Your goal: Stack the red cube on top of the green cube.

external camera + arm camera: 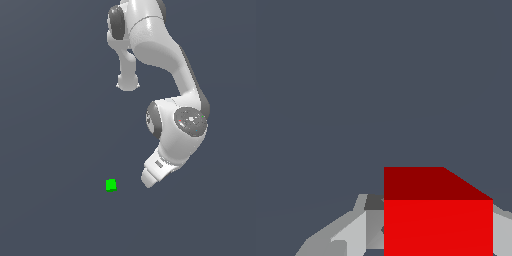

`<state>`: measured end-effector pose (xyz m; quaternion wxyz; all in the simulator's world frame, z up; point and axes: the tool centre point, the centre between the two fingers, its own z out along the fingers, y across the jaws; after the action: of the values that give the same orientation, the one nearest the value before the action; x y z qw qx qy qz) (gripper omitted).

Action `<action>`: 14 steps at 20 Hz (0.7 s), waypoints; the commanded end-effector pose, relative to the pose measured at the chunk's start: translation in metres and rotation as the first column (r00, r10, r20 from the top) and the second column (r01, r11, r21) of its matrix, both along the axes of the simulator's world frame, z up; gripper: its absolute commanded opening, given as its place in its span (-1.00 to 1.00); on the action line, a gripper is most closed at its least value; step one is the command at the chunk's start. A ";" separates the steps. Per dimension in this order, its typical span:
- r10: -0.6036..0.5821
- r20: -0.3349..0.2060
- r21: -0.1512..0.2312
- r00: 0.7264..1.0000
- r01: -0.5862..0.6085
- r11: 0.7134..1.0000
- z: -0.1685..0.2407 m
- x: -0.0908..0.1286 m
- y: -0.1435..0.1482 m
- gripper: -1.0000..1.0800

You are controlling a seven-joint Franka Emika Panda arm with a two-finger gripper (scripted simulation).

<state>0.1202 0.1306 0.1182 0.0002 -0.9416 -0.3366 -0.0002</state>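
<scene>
The red cube [438, 220] fills the near part of the wrist view, sitting between my gripper's [437, 237] grey fingers [363, 231], which press against both of its sides. In the exterior view the red cube is hidden behind the white hand, and the gripper [148, 181] is low over the floor. The green cube [111, 185] rests on the floor by itself, a short way toward the exterior view's left of the gripper and apart from it. It does not appear in the wrist view.
The white arm [165, 55] reaches down from the upper part of the exterior view, with its wrist [182, 127] above the gripper. Plain dark grey floor [50, 150] surrounds both cubes.
</scene>
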 end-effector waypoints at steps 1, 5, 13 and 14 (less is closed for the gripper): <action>-0.001 0.000 0.000 1.000 0.001 1.000 -0.002 0.001 -0.009 -1.00; -0.001 0.000 0.000 1.000 0.001 1.000 -0.010 0.004 -0.036 -1.00; -0.001 0.000 0.000 1.000 0.001 1.000 -0.033 0.014 -0.117 -1.00; -0.001 0.000 0.000 1.000 0.001 1.000 -0.036 0.015 -0.126 -1.00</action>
<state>0.1335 0.0192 0.0862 0.0000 -0.9420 -0.3356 0.0001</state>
